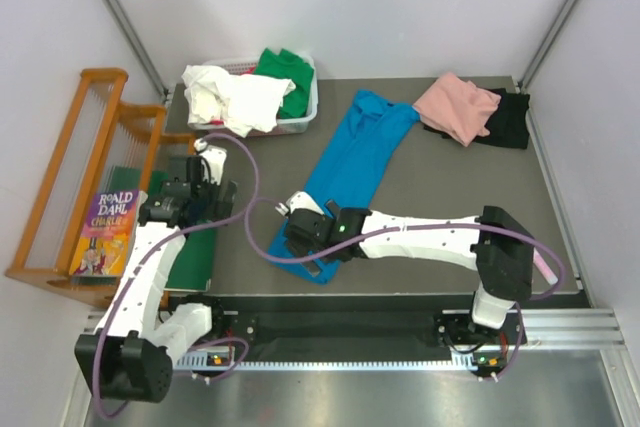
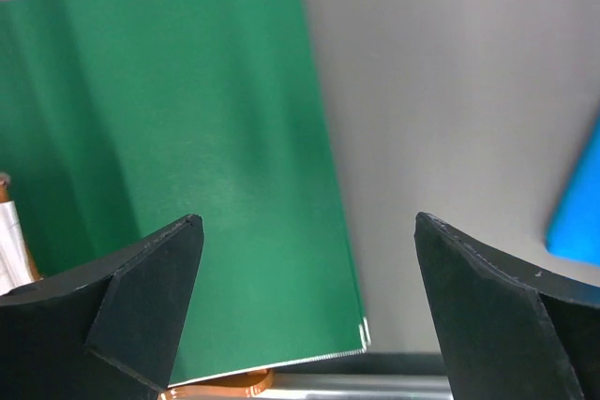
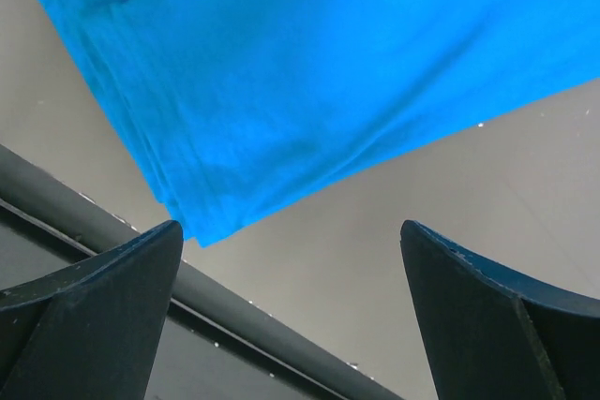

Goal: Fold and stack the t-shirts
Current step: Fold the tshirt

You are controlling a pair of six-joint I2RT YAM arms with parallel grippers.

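Masking blue t-shirt (image 1: 355,162) hem: right pincer (image 1: 299,232)

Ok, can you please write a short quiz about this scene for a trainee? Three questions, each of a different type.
1. True or false: the right gripper is shut on the blue tee.
2. Which tee lies on the black tee? A. red tee B. pink tee C. yellow tee
3. Fill in: the left gripper hovers open over the edge of the green ___.
Key: 1 false, it is open above the tee; 2 B; 3 board.
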